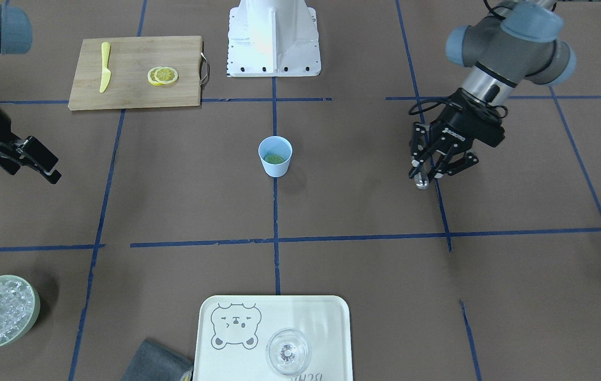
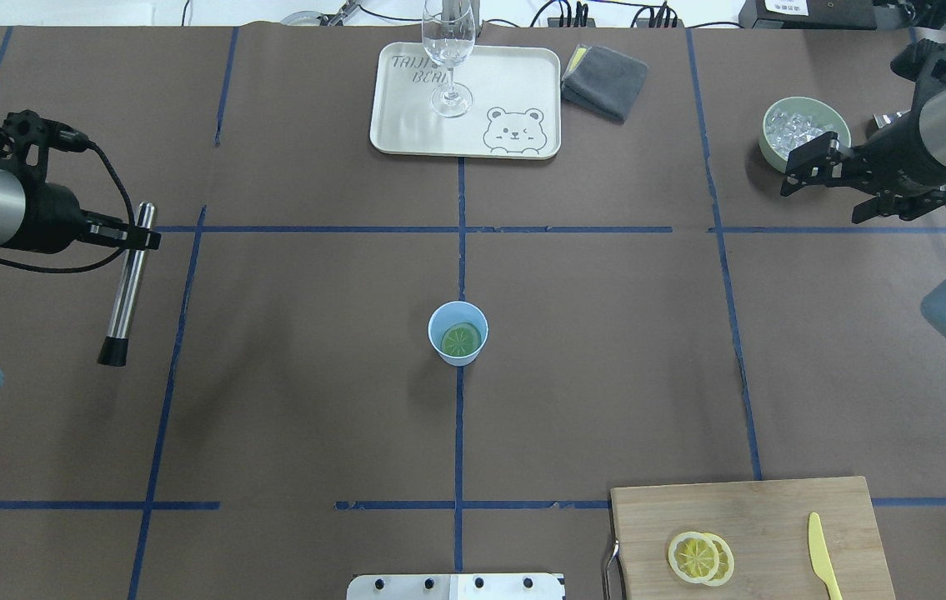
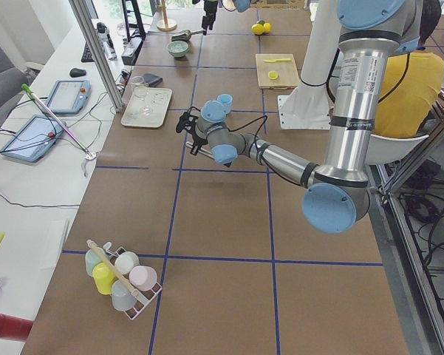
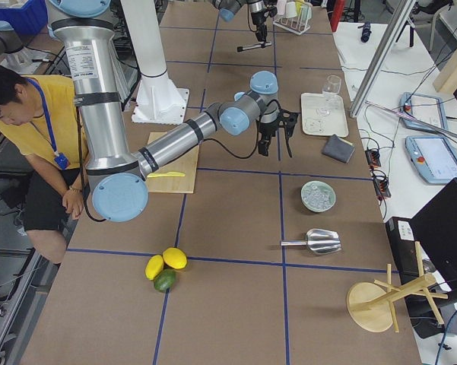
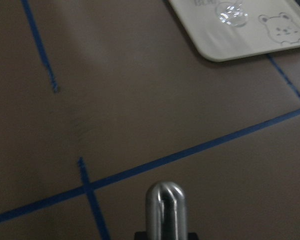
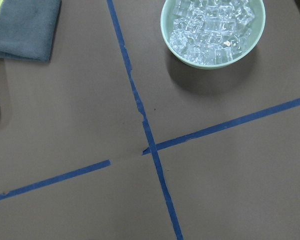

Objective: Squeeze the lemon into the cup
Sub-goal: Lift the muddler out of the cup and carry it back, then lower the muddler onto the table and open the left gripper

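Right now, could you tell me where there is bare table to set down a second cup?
Bare brown table rings the cup: toward the tray, toward the cutting board, and on the robot's left up to the metal rod. Crowded: the far edge, with tray, grey cloth and ice bowl.

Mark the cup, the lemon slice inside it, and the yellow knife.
cup (image 1: 275,168), exterior front-facing view, on its outer wall.
lemon slice (image 2: 461,339), overhead exterior view, centre of its flesh.
yellow knife (image 1: 105,67), exterior front-facing view, middle of its length.
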